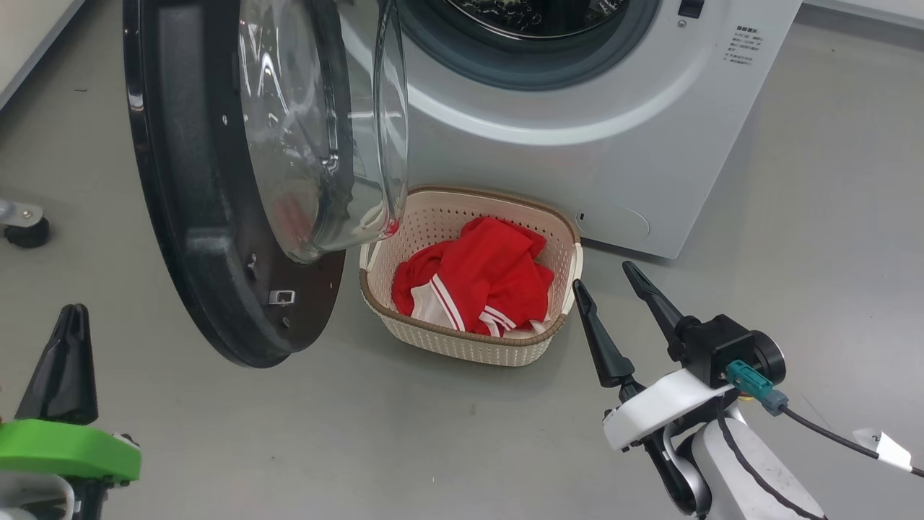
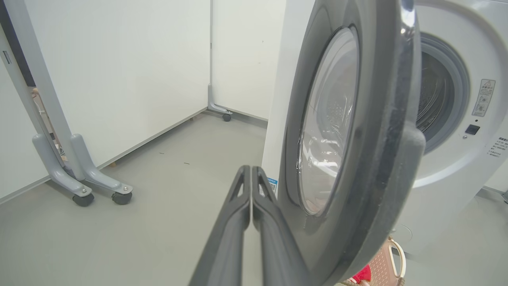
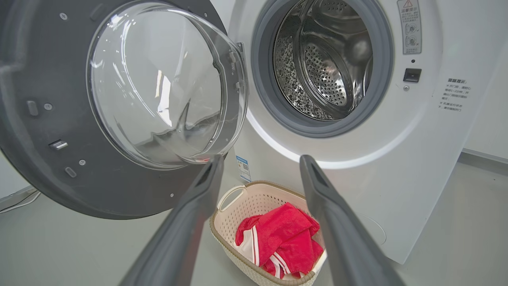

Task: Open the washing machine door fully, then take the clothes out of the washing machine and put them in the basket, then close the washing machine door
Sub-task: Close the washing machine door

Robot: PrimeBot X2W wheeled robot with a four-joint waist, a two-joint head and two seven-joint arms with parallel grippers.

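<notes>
With the clothes (image 1: 476, 278) lying in the basket (image 1: 462, 343) at the washing machine's (image 1: 577, 159) six o'clock, the clenched, empty left gripper (image 2: 251, 174) is hovering beside the washing machine door (image 1: 195, 217) for a likely closing push, the released right gripper (image 1: 605, 278) idling at four o'clock.

You're mostly dealing with hard plastic here. The washing machine door (image 1: 180, 180) has a black rim that's glossy along the outer edge and matt and a bit grainy on the inner face. Its glass bowl (image 3: 158, 87) is clear and shiny, full of reflections. The washing machine (image 1: 577, 166) body is smooth white with a soft sheen, the drum (image 3: 321, 67) is polished perforated steel, and the gasket (image 3: 262, 79) looks like dull grey rubber. The basket (image 1: 462, 339) is cream perforated plastic with a brown woven-look rim. The clothes (image 1: 484, 274) are soft red cloth, and the floor (image 1: 433, 433) is smooth matt grey.
</notes>
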